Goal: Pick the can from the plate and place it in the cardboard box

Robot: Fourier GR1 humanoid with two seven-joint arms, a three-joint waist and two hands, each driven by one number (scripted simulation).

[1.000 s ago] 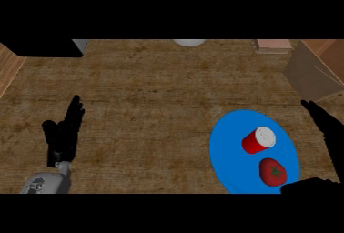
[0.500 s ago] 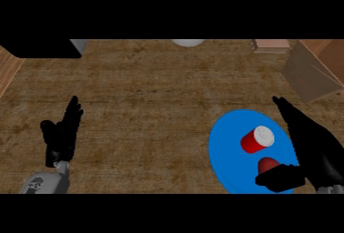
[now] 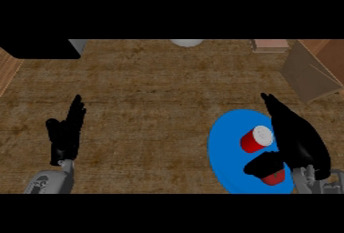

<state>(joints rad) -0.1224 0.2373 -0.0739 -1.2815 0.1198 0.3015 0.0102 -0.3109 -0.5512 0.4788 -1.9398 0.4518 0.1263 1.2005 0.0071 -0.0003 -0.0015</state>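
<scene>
My right hand (image 3: 299, 139), fingers straight, thumb out, half-hides the blue plate (image 3: 225, 150) and a red object beside the can (image 3: 256, 139); no label readable.

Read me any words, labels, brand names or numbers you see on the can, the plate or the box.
None can be read. The red can on the blue plate shows plain red sides and a pale top, with no label. The plate is plain blue. The cardboard box shows bare brown panels with no print.

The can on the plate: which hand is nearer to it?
Right. The right hand is open beside the can over the blue plate; the left hand rests far across the counter.
</scene>
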